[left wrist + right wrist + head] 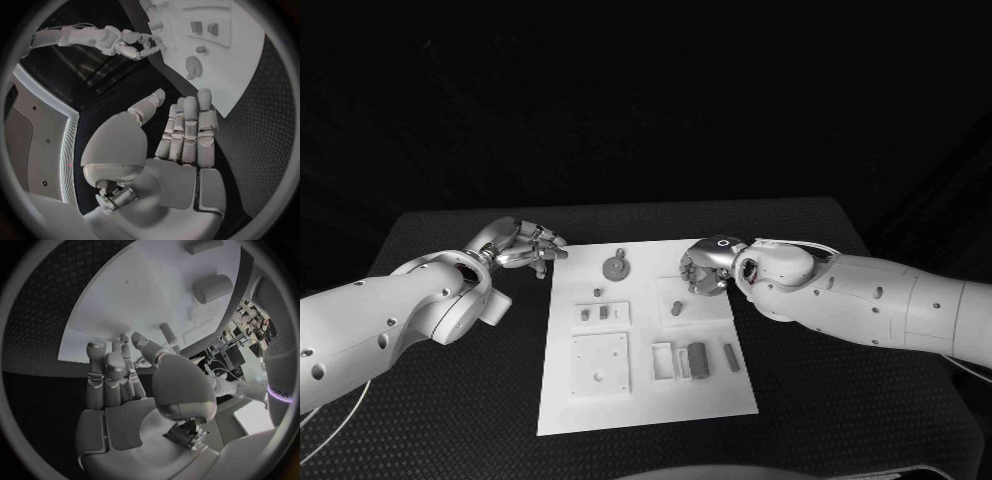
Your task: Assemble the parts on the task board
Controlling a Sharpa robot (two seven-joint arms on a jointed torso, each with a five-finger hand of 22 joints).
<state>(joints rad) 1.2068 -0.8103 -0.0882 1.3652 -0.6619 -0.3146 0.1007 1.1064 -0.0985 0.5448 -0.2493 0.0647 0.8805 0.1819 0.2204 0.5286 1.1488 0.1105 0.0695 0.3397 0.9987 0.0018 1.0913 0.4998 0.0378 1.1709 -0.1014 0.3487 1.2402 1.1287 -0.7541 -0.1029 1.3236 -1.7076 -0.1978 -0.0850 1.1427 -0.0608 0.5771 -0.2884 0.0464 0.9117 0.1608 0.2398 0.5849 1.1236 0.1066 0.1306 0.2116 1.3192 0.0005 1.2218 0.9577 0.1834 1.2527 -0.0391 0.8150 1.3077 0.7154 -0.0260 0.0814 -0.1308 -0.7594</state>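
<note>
On the black desk (459, 400) we see the white task board (646, 400) lying at the middle, its short far edge facing away from the robot. The left hand (519, 247) hovers just off the board's far left corner; its fingers (187, 127) lie straight and close together, the thumb apart, and hold nothing. The right hand (707, 266) hangs over the board's far right part, near its right edge, fingers (107, 375) loosely extended side by side, thumb apart, nothing in them.

On the board we make out a round disc part (615, 268) with a short stem near the far edge, between the two hands. Nearer the robot sits a small oblong plate (603, 315) carrying two little upright pieces, and beside it a lone peg (676, 308) toward the right hand. Close to the near edge lies a larger square plate (600, 364) on the left, with a rectangular frame (664, 363), a dark block (697, 358) and a slim bar (731, 357) lined up to its right. We cannot tell whether any of these parts is seated in a socket.
</note>
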